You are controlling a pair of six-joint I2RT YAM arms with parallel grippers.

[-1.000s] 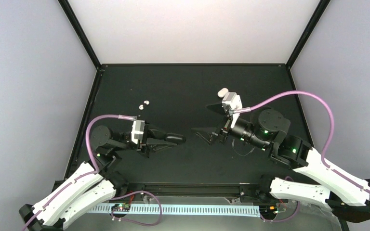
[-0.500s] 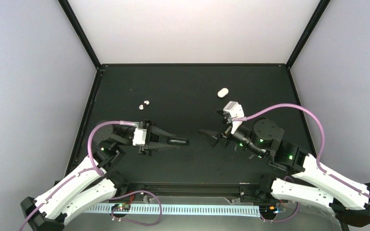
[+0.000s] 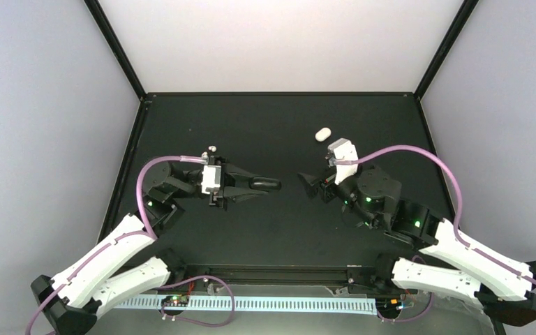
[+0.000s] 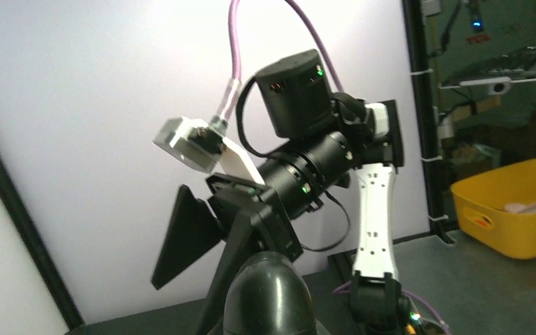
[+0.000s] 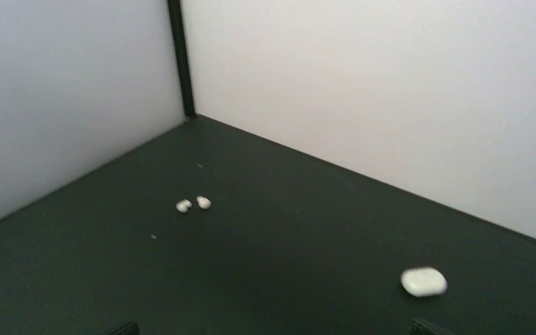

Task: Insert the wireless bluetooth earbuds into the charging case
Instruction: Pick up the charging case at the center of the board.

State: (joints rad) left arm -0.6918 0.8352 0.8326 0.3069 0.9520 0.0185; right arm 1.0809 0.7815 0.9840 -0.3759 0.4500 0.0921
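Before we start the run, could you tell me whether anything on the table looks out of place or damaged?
Nothing stands out. The two earbuds lie close together on the black table, and the white charging case rests well apart from them. Nothing looks spilled or broken, though the earbuds are too small to check closely.

Matte black table (image 3: 265, 118), flat, pale panels (image 5: 391, 91) standing at its left, back and right edges. Two small white earbuds (image 5: 203, 202) lie on it in the left-back area, just beside each other; touching or not, can't tell. White oval charging case (image 5: 423, 281) lies flat on it toward the right-back, well apart from the earbuds. Tiny pale speck (image 5: 153, 236) near the earbuds.
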